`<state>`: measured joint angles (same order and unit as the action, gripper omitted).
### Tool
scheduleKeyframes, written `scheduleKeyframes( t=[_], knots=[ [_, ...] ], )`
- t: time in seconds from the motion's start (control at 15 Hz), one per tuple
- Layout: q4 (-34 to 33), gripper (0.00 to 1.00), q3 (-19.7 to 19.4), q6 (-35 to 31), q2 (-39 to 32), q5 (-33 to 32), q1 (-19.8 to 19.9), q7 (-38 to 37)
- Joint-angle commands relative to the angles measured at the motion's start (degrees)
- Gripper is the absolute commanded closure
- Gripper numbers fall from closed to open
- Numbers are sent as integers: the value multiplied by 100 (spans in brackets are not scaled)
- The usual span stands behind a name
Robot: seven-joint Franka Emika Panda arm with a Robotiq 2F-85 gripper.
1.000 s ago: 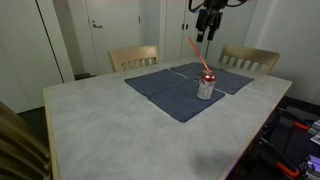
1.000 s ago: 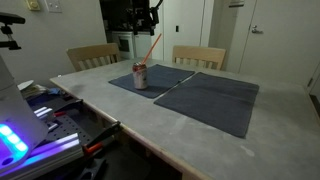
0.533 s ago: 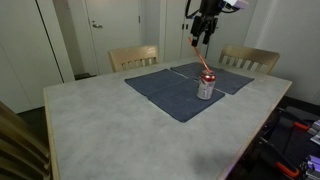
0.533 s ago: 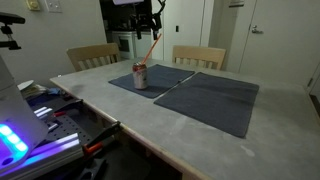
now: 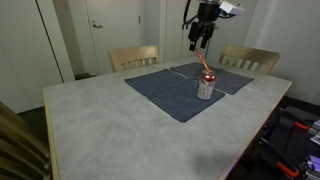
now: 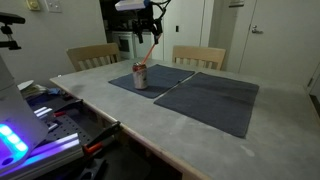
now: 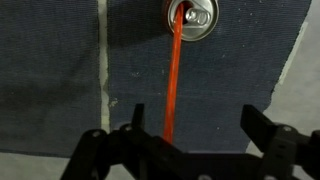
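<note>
gripper (image 5: pixel 198 40) wide open above can (image 5: pixel 205 88), label too small to read, all views show straw (image 7: pixel 172 85) entering can top

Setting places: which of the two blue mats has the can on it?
The far mat in an exterior view: the can with the orange straw stands on it. The near mat carries nothing.

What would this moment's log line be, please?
orange plastic straw: leaning in red-and-silver metal can | can: on dark blue cloth mat | hand: open, at straw top
</note>
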<state>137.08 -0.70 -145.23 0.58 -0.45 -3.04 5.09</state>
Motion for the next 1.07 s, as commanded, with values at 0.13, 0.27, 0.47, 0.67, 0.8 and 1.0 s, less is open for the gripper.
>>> scheduleKeyframes(
  t=[0.13, 0.27, 0.47, 0.67, 0.8, 1.0],
  knots=[
    [-169, 34, 60, -121, -266, -52, 81, -100],
    [-209, 44, 57, -134, -317, -50, 86, -103],
    [-287, 49, 55, -124, -366, -54, 95, -103],
    [-371, 65, 51, -114, -417, -50, 106, -96],
    [-427, 83, 47, -116, -464, -41, 113, -86],
    [-481, 100, 45, -119, -508, -45, 123, -88]
  ],
)
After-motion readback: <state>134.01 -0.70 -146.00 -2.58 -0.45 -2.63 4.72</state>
